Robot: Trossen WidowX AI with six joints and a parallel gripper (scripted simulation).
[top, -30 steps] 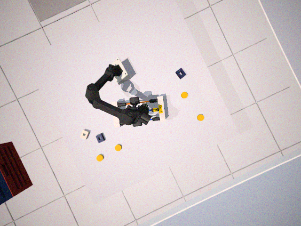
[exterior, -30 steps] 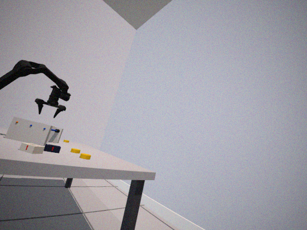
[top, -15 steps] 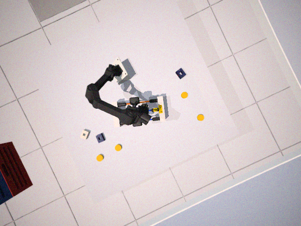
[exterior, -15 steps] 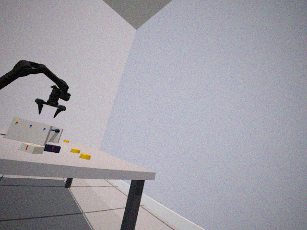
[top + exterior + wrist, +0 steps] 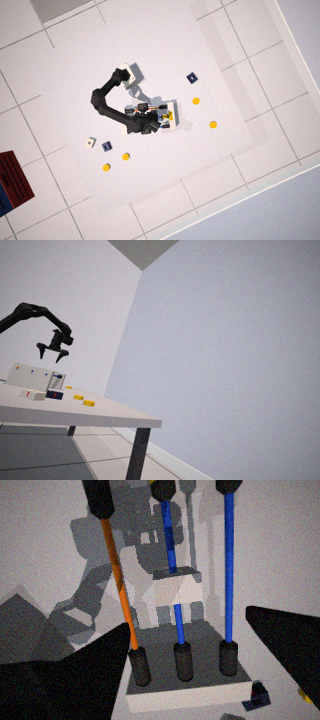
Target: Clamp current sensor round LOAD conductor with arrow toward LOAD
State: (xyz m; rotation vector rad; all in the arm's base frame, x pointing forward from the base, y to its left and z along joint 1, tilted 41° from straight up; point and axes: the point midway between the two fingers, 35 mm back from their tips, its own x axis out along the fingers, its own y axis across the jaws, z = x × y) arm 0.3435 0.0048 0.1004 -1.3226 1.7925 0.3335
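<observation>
Sensor (image 5: 165,592) sits round the middle blue conductor (image 5: 159,117) (image 5: 32,370) (image 5: 180,625); above that conductor my gripper (image 5: 144,120) (image 5: 49,360) (image 5: 186,620) gapes, empty. Probably light, stiff, its latch delicate: best squeezed across both halves.

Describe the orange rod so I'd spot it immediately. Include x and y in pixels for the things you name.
Find the two upright pale panels under the black arm (image 5: 96,99) (image 5: 25,309). Three rods run between them. The orange rod (image 5: 153,108) (image 5: 116,570) is an outer one; the other two are blue.

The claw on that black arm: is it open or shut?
Open. The claw has its two fingers spread wide apart in the exterior and wrist views.
</observation>
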